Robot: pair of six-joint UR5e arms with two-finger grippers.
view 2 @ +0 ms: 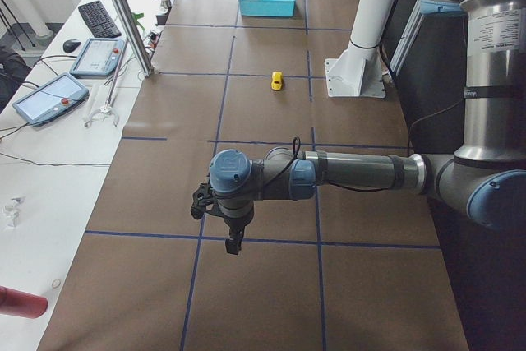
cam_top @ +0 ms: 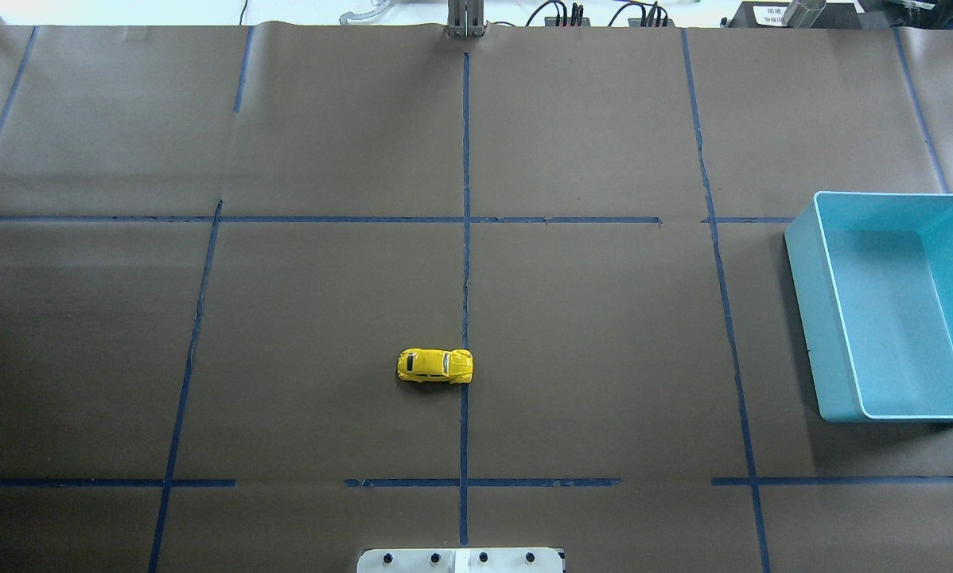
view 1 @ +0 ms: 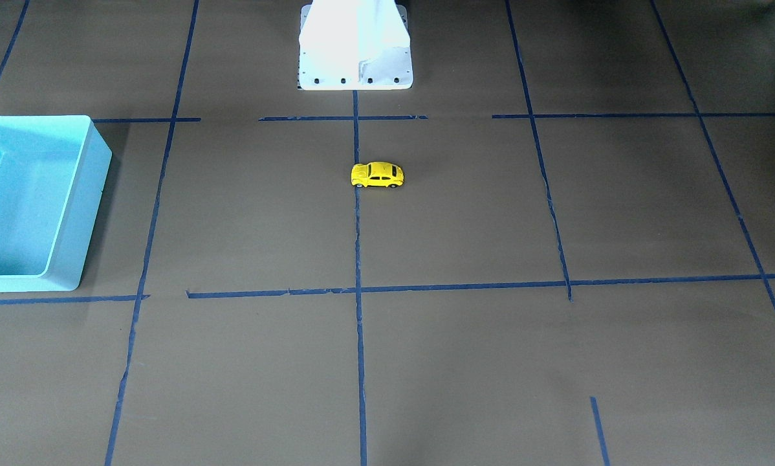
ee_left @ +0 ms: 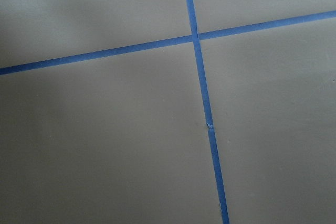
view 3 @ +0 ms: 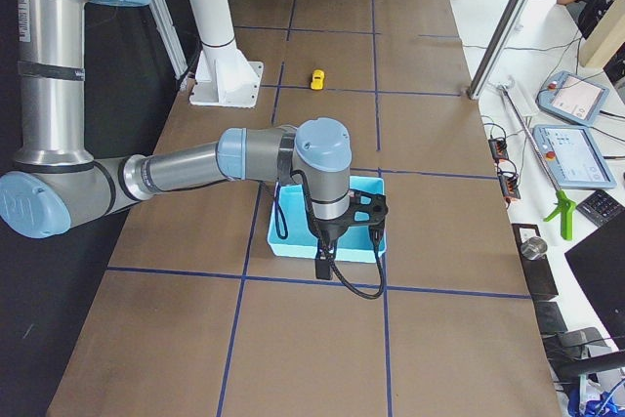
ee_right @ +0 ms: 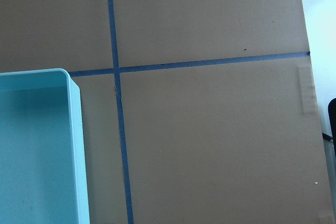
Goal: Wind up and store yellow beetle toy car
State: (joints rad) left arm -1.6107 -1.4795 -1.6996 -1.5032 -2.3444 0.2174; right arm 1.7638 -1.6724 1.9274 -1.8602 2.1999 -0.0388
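The yellow beetle toy car (view 1: 377,175) stands on its wheels on the brown table near the middle tape line, also in the overhead view (cam_top: 435,366) and both side views (view 2: 277,80) (view 3: 317,79). The light-blue bin (cam_top: 811,318) stands empty at the table's right end (view 1: 80,207). My left gripper (view 2: 234,244) hangs over the table's left end, far from the car. My right gripper (view 3: 322,269) hangs over the bin's near edge (view 3: 363,186). Neither shows its fingers clearly, so I cannot tell whether they are open or shut.
The white robot base (view 1: 355,45) stands just behind the car (cam_top: 460,559). Blue tape lines grid the brown paper. The right wrist view shows a bin corner (ee_right: 37,150). Tablets and a keyboard lie on the side desk (view 2: 49,96).
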